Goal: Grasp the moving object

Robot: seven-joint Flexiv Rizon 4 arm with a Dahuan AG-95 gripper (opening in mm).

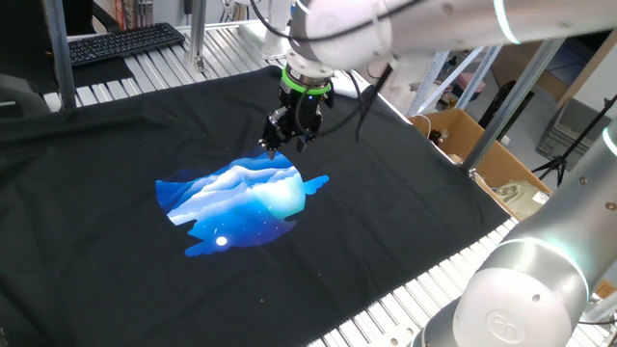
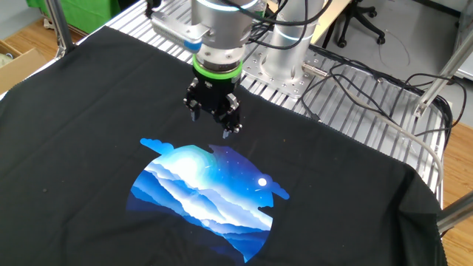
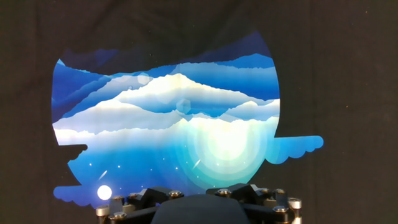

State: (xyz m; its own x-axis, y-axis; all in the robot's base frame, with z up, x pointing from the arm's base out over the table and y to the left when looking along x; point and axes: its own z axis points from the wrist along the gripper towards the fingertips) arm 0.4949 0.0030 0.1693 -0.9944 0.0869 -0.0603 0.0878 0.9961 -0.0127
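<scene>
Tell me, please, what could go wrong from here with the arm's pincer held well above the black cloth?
1. No toy figure shows in any view, so the black two-finger pincer might close on nothing.
2. It hangs well above the black cloth, at the edge of the blue-and-white printed patch; descending blind might snag or bunch the fabric.
3. The hand view is filled with the bright print, which might distract tracking.

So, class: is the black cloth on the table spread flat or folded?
Spread flat: the black cloth lies open across the table, its blue print fully showing.
</scene>
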